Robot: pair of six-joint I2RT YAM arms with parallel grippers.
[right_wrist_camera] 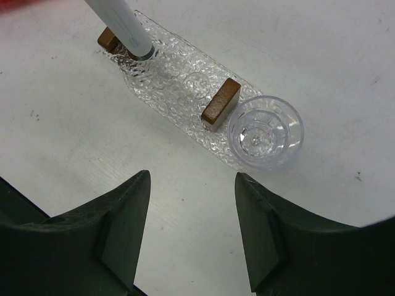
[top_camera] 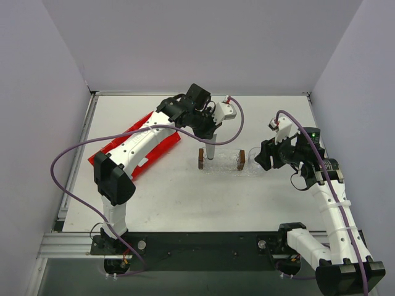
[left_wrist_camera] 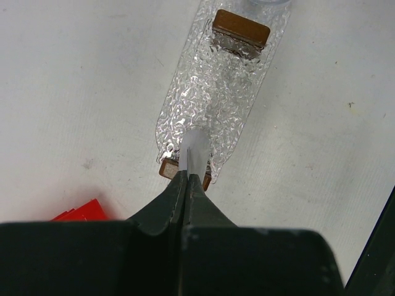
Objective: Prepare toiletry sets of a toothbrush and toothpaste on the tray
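My left gripper [top_camera: 208, 142] [left_wrist_camera: 188, 176] is shut on the flat crimped end of a silvery-white toothpaste [top_camera: 210, 152] [left_wrist_camera: 196, 150] [right_wrist_camera: 122, 26] tube. The tube hangs cap down over the left end of the clear textured tray [top_camera: 223, 162] [left_wrist_camera: 213, 92] [right_wrist_camera: 176, 86], its cap at or just above the surface beside a brown block [right_wrist_camera: 108, 41]. To the right of the tray my right gripper [top_camera: 259, 157] [right_wrist_camera: 191, 179] stands open, high over bare table, with nothing between its fingers. No toothbrush is in view.
A second brown block [right_wrist_camera: 221, 103] [left_wrist_camera: 241, 28] stands toward the tray's right end. A small clear cup [right_wrist_camera: 265, 131] sits on the tray just past it, close to my right gripper. The red bin [top_camera: 110, 150] [left_wrist_camera: 80, 213] lies at the left under my left arm.
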